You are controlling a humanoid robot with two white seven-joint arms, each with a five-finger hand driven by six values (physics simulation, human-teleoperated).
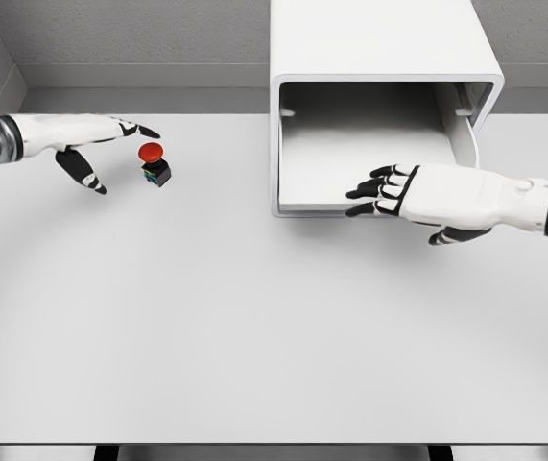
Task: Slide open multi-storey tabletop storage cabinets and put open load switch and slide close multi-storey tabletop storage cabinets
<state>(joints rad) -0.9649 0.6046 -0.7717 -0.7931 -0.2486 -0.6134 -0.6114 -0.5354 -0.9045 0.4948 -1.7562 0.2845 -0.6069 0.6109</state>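
The load switch, a small black block with a red mushroom button, stands on the table at the upper left. My left hand hovers just left of it, fingers spread, index above the button and thumb below, holding nothing. The white storage cabinet stands at the back right, and its drawer is slid out toward me and looks empty. My right hand lies open, its fingertips resting at the drawer's front edge.
The white table stretches wide in front of both hands. A grey wall runs along the back edge behind the cabinet.
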